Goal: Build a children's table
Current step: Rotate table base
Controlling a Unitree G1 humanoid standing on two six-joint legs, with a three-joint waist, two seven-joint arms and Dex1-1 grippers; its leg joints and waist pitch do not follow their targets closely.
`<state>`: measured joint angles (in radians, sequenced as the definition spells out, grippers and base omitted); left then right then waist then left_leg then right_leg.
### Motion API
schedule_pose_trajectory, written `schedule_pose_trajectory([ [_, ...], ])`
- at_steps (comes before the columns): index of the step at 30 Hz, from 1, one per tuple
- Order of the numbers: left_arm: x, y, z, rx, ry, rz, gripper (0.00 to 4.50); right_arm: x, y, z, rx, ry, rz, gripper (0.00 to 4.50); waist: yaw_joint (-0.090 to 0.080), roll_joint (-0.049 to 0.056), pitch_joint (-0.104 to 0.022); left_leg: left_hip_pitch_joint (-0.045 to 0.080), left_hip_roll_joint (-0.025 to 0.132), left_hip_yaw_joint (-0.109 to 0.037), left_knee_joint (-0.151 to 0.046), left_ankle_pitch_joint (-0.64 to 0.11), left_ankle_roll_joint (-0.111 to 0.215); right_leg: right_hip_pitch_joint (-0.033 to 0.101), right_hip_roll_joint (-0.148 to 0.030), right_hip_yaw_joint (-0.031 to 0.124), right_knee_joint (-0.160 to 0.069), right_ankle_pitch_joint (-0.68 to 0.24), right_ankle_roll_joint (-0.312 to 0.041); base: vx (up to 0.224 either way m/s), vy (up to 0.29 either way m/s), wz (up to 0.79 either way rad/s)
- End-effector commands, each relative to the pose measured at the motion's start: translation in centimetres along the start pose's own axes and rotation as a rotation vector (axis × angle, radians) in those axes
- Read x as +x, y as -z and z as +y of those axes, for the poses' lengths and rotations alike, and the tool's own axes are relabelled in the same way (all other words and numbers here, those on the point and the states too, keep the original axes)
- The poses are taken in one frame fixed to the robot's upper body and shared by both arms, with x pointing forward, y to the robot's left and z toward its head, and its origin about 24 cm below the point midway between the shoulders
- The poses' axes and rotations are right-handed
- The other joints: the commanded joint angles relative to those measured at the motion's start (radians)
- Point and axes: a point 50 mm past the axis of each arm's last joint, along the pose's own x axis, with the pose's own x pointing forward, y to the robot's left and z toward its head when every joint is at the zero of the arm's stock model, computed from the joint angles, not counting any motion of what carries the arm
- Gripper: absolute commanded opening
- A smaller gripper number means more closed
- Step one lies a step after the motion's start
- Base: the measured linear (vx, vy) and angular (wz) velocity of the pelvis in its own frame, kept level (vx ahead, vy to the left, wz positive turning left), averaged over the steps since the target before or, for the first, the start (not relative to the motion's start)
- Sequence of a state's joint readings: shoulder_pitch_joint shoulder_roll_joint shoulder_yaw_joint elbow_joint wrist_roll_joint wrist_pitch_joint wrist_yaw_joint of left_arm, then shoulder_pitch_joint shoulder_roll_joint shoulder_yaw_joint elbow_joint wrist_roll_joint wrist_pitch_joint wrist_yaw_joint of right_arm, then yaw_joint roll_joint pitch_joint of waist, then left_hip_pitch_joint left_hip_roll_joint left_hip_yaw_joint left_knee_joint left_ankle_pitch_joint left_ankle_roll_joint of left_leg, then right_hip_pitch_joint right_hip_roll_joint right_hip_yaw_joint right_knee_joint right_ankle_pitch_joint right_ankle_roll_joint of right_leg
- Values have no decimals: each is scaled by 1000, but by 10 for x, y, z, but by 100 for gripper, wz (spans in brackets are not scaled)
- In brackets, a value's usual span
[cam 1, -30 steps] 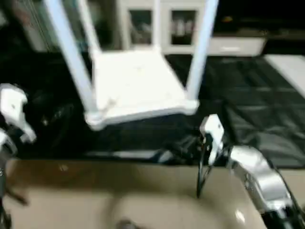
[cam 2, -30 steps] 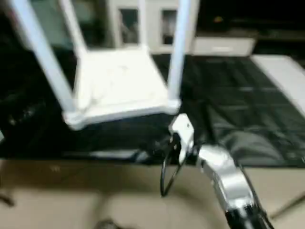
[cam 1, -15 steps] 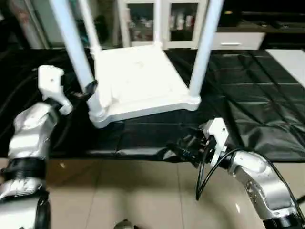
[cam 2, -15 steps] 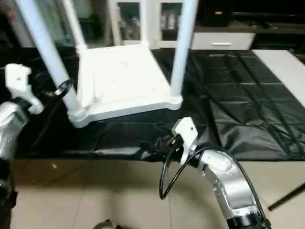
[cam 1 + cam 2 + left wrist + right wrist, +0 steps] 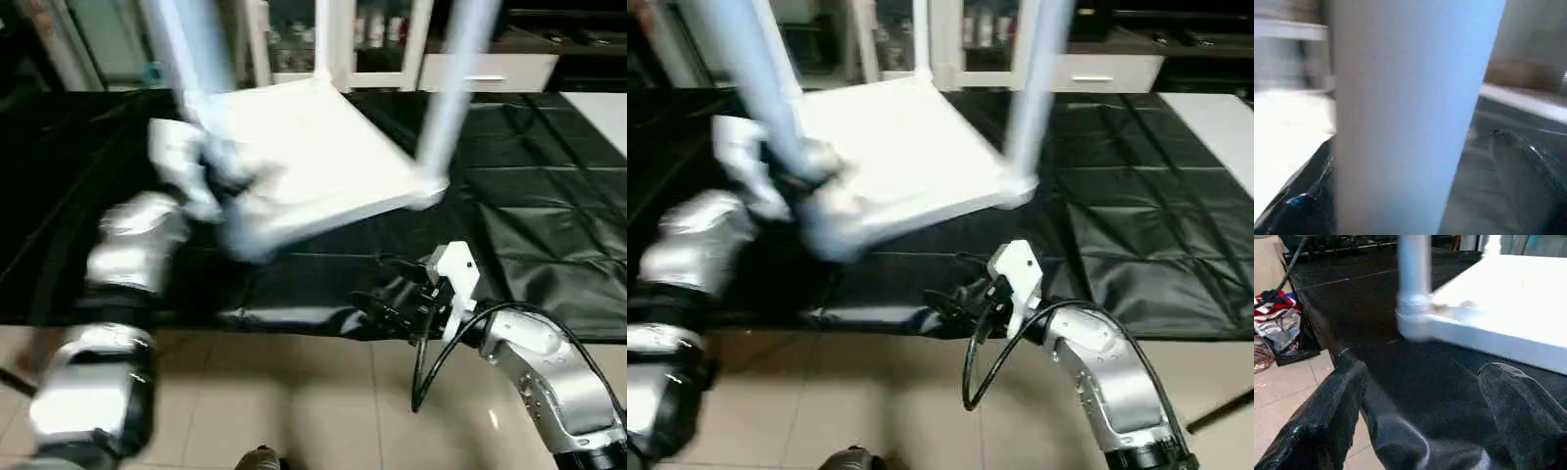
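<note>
Left eye view: children's table (image 5: 313, 157) inverted (legs up).

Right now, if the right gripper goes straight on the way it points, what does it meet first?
Probably the children's table: its near corner socket with a leg lies ahead of the open right gripper, across the black-draped worktable. Depth is unclear; it might graze the drape first.
</note>
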<state>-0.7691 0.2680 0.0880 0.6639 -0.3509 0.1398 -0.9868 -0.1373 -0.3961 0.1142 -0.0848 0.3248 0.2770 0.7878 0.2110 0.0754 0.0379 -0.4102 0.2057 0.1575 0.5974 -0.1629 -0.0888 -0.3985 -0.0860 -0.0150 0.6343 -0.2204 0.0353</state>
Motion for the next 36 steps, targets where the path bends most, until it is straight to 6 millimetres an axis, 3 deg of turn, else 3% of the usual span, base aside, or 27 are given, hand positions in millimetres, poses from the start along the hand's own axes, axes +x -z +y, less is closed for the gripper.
schedule_pose_trajectory([
  [1,32,5,-38,-17,288,41,442,-5,-8,-3,-9,14,-26,397,-13,5,-72,37,10,5,-65,-245,-36,33,-30,14,-58,95,-235,0,0,0],
  [3,47,11,-50,2,342,61,442,-6,-9,-3,-11,23,-28,397,-17,2,-74,33,8,8,-62,-216,-12,41,-32,10,-60,127,-225,0,0,0],
  [4,60,15,-59,26,371,73,442,-7,-10,-4,-15,33,-29,397,-19,8,-75,33,7,8,-61,-208,-8,42,-34,10,-58,137,-223,0,0,0],
  [5,63,16,-60,30,375,74,442,-7,-10,-4,-16,35,-30,397,-27,4,-74,30,6,8,-60,-196,5,46,-34,10,-63,143,-211,0,0,0],
  [6,85,22,-70,86,321,76,442,-10,-11,-5,-19,56,-33,397,-34,12,-72,27,4,9,-57,-201,14,46,-35,10,-71,140,-202,0,0,0],
  [7,85,22,-70,86,321,76,442,-10,-11,-5,-19,56,-33,397,-33,9,-74,31,2,7,-55,-206,9,50,-36,9,-69,140,-197,0,0,0],
  [9,108,28,-78,159,190,88,442,-14,-12,-5,-25,82,-33,397,-46,25,-75,28,0,3,-54,-209,16,55,-39,8,-73,134,-178,0,0,0],
  [10,110,29,-78,173,170,90,442,-14,-12,-4,-24,84,-34,397,-51,14,-73,27,-1,3,-55,-214,17,59,-38,8,-77,125,-169,0,0,0],
  [11,111,29,-76,175,137,99,442,-16,-12,-3,-24,88,-34,397,-55,22,-75,24,-2,0,-56,-207,21,63,-41,7,-73,103,-164,0,0,0],
  [12,111,28,-74,190,112,106,442,-17,-12,-3,-22,92,-35,397,-63,17,-71,20,-5,2,-56,-204,31,61,-38,6,-81,75,-156,0,0,0],
  [17,98,26,-56,247,54,139,442,-21,-9,0,-14,107,-31,397,-81,29,-68,20,-5,5,-61,-215,44,52,-37,6,-93,-93,-162,0,0,0],
  [19,92,27,-50,270,51,148,442,-21,-9,0,-13,109,-31,397,-86,18,-67,20,-3,6,-64,-221,46,50,-36,6,-97,-129,-171,0,0,0],
  [20,90,27,-48,280,53,151,442,-21,-9,0,-13,110,-31,397,-89,19,-67,20,-3,6,-66,-223,48,49,-35,6,-99,-137,-172,0,0,0],
  [21,87,28,-46,288,62,155,442,-21,-10,-1,-14,110,-32,397,-94,-2,-67,17,-2,7,-66,-218,54,50,-35,6,-98,-121,-177,0,0,0],
  [22,83,29,-44,284,82,159,442,-21,-11,-2,-10,108,-39,397,-91,8,-68,17,-1,5,-66,-198,63,48,-38,6,-93,-100,-183,0,0,0],
  [23,82,30,-44,282,89,160,442,-21,-12,-2,-8,108,-42,397,-94,8,-66,17,-2,7,-65,-201,66,46,-37,6,-94,-107,-184,0,0,0],
  [24,75,32,-43,264,142,170,442,-20,-12,-3,-1,99,-46,397,-95,-24,-68,16,-1,11,-65,-194,78,49,-38,6,-96,-103,-187,0,0,0],
  [25,71,34,-44,252,175,176,442,-19,-13,-4,3,92,-47,397,-87,-11,-69,14,1,7,-64,-151,91,47,-42,6,-84,-59,-203,0,0,0],
  [26,65,35,-46,213,221,176,442,-17,-13,-3,1,70,-41,397,-90,-25,-66,11,0,11,-63,-151,99,46,-40,5,-86,-59,-204,0,0,0],
  [27,60,36,-49,175,267,162,442,-15,-14,-3,1,47,-39,397,-90,-28,-68,11,3,11,-62,-131,113,46,-42,6,-79,-24,-220,0,0,0],
  [29,55,35,-53,125,312,136,442,-13,-15,-2,1,25,-40,397,-86,-16,-70,17,9,13,-59,-124,133,36,-42,7,-72,3,-253,0,0,0],
  [30,47,31,-59,64,355,80,442,-10,-17,-2,-1,-2,-41,397,-83,-25,-73,25,15,14,-59,-135,130,35,-41,7,-68,19,-273,0,0,0],
  [31,47,31,-59,64,355,80,442,-10,-17,-2,-1,-2,-41,397,-82,-23,-73,23,15,14,-59,-135,130,34,-40,7,-66,27,-276,0,0,0],
  [32,39,29,-62,34,365,43,442,-8,-18,-3,-3,-9,-40,397,-76,-25,-77,31,20,14,-57,-132,125,32,-39,6,-60,57,-284,0,0,0],
  [33,29,31,-62,44,355,46,442,-6,-17,-3,-4,-13,-35,397,-74,-38,-70,28,19,19,-59,-137,128,27,-33,7,-66,60,-278,0,0,0],
  [35,20,34,-61,61,340,66,442,-4,-17,-4,-4,-17,-30,397,-70,-34,-69,28,18,17,-62,-157,118,29,-37,7,-66,37,-267,0,0,0],
  [36,20,34,-61,61,340,66,442,-4,-17,-4,-4,-17,-30,397,-66,-39,-65,32,19,20,-66,-190,100,25,-37,9,-71,-15,-245,0,0,0],
])
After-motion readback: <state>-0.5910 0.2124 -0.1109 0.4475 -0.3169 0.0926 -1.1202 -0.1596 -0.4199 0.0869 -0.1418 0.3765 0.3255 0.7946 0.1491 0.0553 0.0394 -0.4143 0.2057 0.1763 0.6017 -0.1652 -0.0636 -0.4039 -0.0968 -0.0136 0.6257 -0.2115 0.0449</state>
